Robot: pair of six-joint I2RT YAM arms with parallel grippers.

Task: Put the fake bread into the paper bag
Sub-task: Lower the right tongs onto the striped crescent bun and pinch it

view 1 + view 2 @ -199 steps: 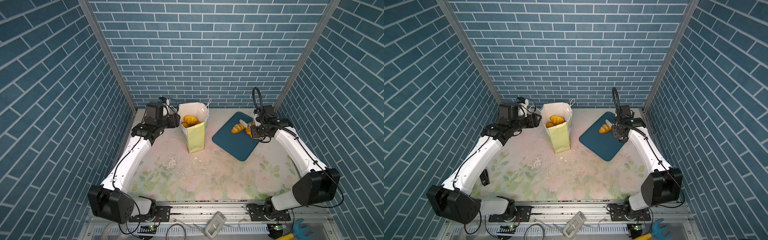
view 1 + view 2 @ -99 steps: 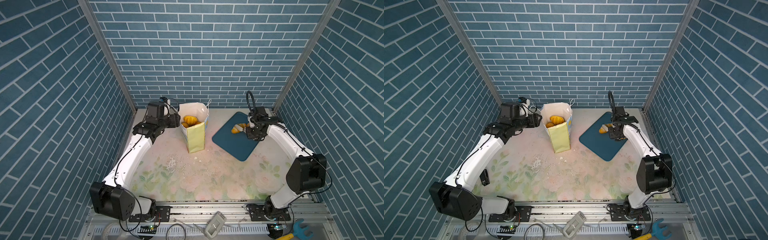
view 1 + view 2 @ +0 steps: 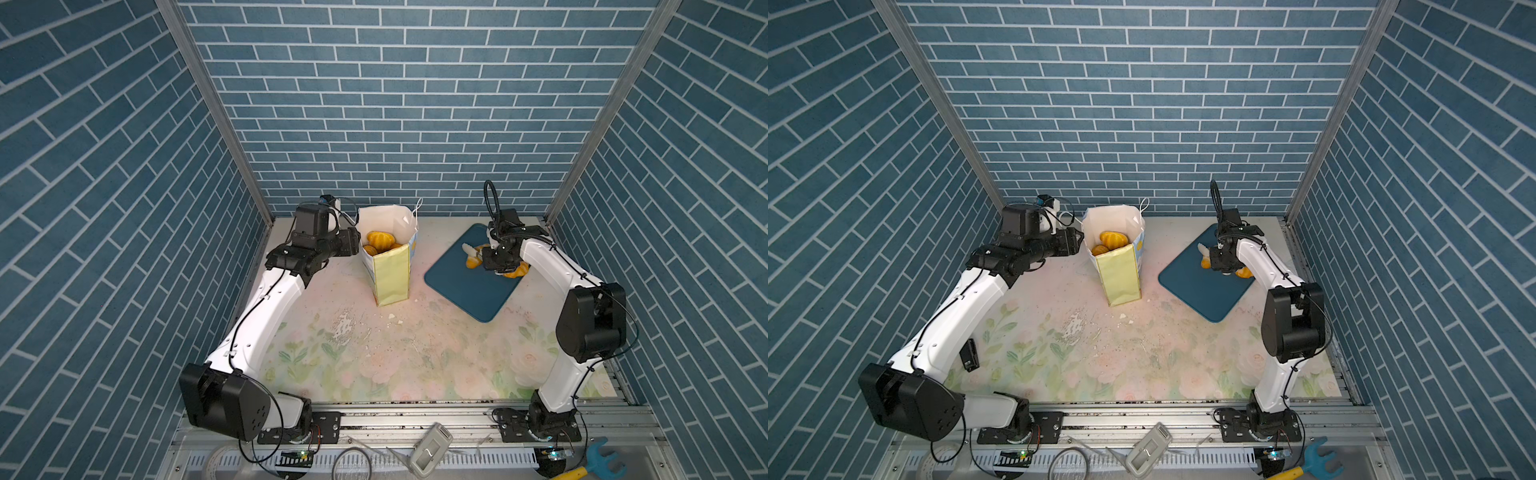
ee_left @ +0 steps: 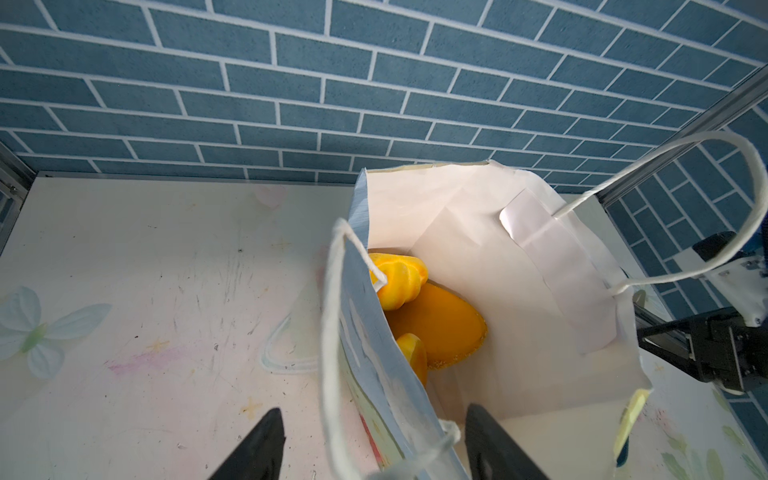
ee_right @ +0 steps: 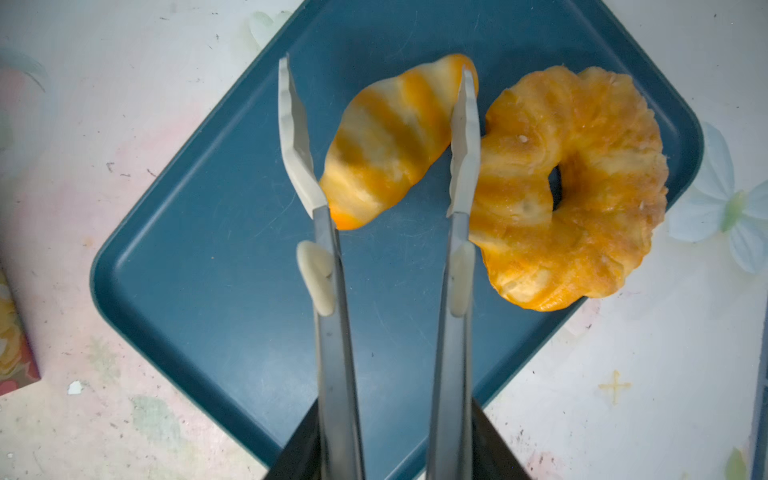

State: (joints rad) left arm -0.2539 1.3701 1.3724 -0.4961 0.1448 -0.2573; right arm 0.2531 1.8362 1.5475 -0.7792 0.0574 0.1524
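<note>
Striped roll point(image 5: 390, 141), mid-right in both top views, looks light and slick: pinch its waist. Right gripper point(image 5: 395, 461) clasps tongs point(image 5: 332, 332) astride it; left gripper point(image 4: 374, 449) gapes astride paper bag point(image 4: 478, 232) wall.

Upright paper bag point(image 3: 390, 274) on floral table point(image 3: 374, 357), golden bread point(image 3: 379, 240) inside, left claw point(image 3: 354, 243) at its rim, right claw point(image 3: 496, 261) low over blue tray point(image 3: 461, 291), roll point(image 3: 473, 262) beneath, pale tip of what may be tongs point(image 3: 467, 248) beside it
</note>
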